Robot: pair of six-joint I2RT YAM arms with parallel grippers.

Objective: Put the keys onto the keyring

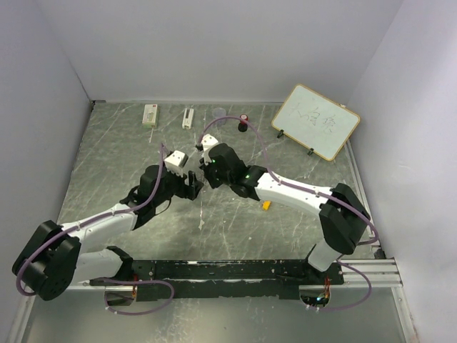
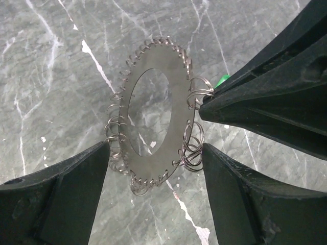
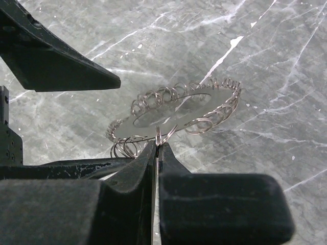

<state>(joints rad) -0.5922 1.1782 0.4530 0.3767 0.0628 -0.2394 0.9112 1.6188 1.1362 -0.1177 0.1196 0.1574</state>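
A whiteboard is leaning at the marbled counter's far right. A white box, a narrow white piece, a grey cup and a red-topped knob are sitting along its far edge.

Soft even overhead light, faint shadows, keyring sharp in wrist views, nearest fingers slightly blurred

Lab test booth: plain white walls, marbled tabletop, small whiteboard.

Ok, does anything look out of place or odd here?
The small yellow-orange key lies alone on the marble table beside the right forearm, away from the ring. The flat metal keyring fringed with wire loops is tilted, pinched by one rim loop in the shut right gripper.
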